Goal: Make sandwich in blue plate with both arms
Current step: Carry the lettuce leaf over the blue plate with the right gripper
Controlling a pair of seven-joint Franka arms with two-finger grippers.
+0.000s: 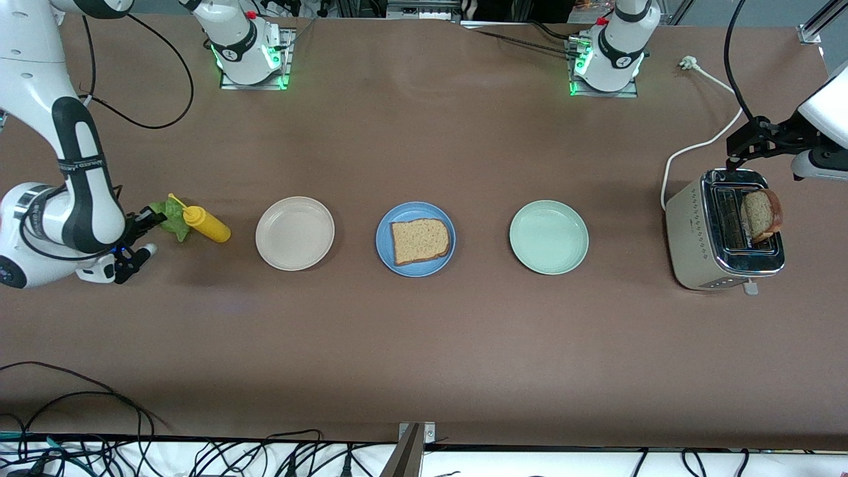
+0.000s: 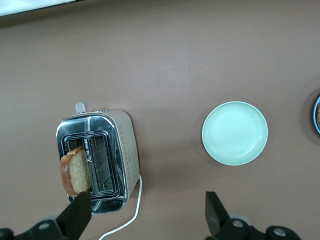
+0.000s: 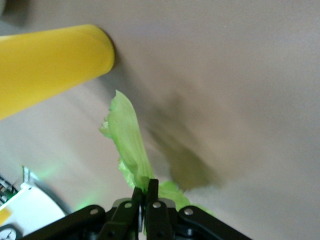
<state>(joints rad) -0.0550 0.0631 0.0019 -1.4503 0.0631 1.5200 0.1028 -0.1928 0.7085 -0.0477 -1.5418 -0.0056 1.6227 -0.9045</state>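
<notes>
A slice of brown bread (image 1: 421,240) lies flat on the blue plate (image 1: 385,225) in the middle of the table. A second slice (image 1: 760,215) (image 2: 76,172) stands up out of a slot of the toaster (image 1: 692,232) (image 2: 125,145) at the left arm's end. My left gripper (image 1: 742,149) (image 2: 147,212) hangs over the toaster, open and holding nothing. At the right arm's end a crinkled green lettuce leaf (image 1: 171,218) (image 3: 125,135) rests beside a yellow squeeze bottle. My right gripper (image 1: 149,222) (image 3: 146,186) is low at the table, shut on the leaf's edge.
The yellow squeeze bottle (image 1: 207,225) (image 3: 50,65) lies on its side beside the lettuce. A beige plate (image 1: 295,233) stands between bottle and blue plate. A mint-green plate (image 1: 548,237) (image 2: 235,133) stands between blue plate and toaster. The toaster's white cord (image 1: 702,142) runs to a plug on the table.
</notes>
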